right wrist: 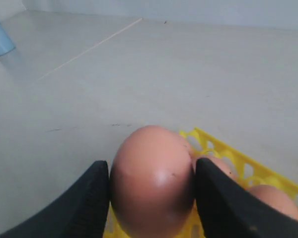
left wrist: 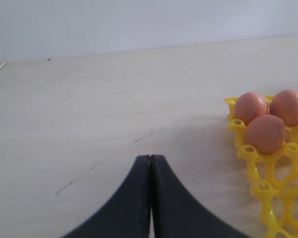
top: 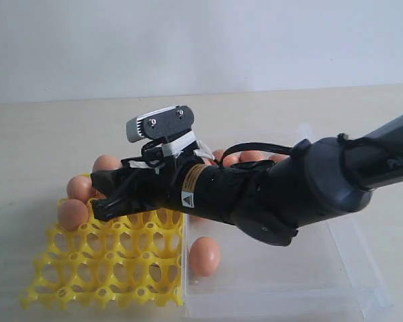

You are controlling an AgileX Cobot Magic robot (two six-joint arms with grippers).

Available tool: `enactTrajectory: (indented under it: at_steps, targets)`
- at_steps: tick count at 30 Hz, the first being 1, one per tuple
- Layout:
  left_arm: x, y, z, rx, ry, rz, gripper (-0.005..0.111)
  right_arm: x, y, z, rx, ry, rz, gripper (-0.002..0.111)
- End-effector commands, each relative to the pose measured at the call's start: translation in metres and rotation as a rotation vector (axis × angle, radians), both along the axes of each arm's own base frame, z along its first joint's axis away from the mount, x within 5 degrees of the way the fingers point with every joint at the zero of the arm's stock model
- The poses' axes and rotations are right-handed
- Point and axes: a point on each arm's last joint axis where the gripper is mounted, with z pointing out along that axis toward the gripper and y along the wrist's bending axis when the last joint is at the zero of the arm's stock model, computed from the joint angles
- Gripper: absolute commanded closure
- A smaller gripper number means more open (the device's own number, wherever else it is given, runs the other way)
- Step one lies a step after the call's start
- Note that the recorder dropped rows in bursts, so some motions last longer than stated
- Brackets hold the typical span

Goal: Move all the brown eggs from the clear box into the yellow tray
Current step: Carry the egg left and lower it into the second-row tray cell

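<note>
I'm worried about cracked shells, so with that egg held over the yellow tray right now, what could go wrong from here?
The held egg in the right gripper hangs close beside the seated eggs at the corner of the yellow tray. Lowering it off-centre could knock shell on shell. The smooth egg is pinched only at its sides, so it might slip.

Pale beige desk (top: 40,134), faint scuffs. Yellow tray (top: 62,292) sits flat at 7 o'clock, clear box (top: 282,275) just beside it at 5 o'clock.
</note>
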Motion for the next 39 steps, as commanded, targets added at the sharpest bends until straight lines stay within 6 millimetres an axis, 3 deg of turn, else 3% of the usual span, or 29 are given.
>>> enactTrajectory:
  at_steps: [1, 18, 21, 26, 28, 34, 37, 39]
  targets:
    - [0.0, 0.0, 0.001, 0.006, -0.001, 0.002, 0.107, 0.004, 0.012, -0.004, 0.041, 0.008, 0.047, 0.108]
    - [0.0, 0.0, 0.001, 0.006, -0.001, 0.002, 0.107, 0.01, 0.022, -0.029, 0.008, 0.133, 0.056, 0.105]
    - [0.0, 0.0, 0.001, 0.006, -0.001, 0.002, 0.107, 0.01, 0.021, -0.031, -0.006, 0.144, 0.046, 0.091]
    - [0.0, 0.0, 0.001, 0.006, -0.001, 0.002, 0.107, 0.012, 0.021, -0.031, 0.007, 0.161, 0.022, 0.051]
    - [0.0, 0.0, 0.001, 0.006, -0.001, 0.002, 0.107, 0.012, 0.021, -0.031, 0.01, 0.163, 0.018, 0.043]
    - [0.0, 0.0, 0.001, 0.006, -0.001, 0.002, 0.107, 0.012, 0.02, -0.025, 0.002, 0.158, 0.015, 0.045]
    - [0.0, 0.0, 0.001, 0.006, -0.001, 0.002, 0.107, 0.011, 0.013, 0.0, -0.076, 0.155, -0.022, 0.057]
    - [0.0, 0.0, 0.001, 0.006, -0.001, 0.002, 0.107, 0.009, 0.0, 0.03, -0.186, 0.127, -0.069, 0.072]
